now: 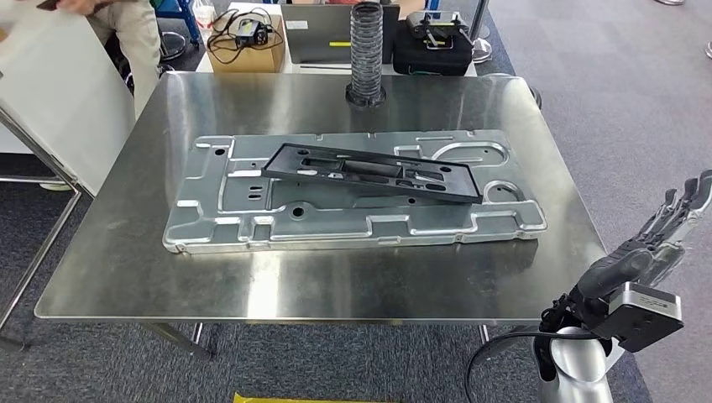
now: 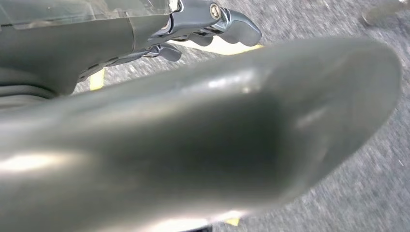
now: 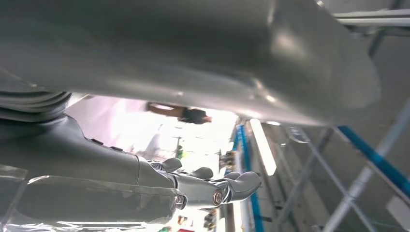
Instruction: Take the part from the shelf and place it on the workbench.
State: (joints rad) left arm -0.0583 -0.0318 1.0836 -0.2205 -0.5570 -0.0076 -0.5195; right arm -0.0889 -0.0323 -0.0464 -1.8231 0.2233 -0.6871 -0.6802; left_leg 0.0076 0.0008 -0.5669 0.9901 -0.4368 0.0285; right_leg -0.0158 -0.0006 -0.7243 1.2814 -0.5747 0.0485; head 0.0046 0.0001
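A long black plastic part (image 1: 374,172) lies flat on a large silver stamped metal plate (image 1: 252,222) in the middle of the steel workbench (image 1: 126,269). My right hand (image 1: 672,227) is held up beyond the bench's right edge, level with its near corner, fingers spread and holding nothing. In the right wrist view the same hand (image 3: 193,63) shows its thick thumb and dark fingers (image 3: 232,186) apart with nothing between them. My left hand (image 2: 193,145) hangs over the grey carpet in the left wrist view. Its fingers (image 2: 232,26) are extended and hold nothing.
A black corrugated hose (image 1: 366,50) stands upright at the bench's far edge. Behind it are a cardboard box (image 1: 246,46) with cables and a black case (image 1: 432,46). A person (image 1: 134,34) stands at the far left by a white panel (image 1: 50,101).
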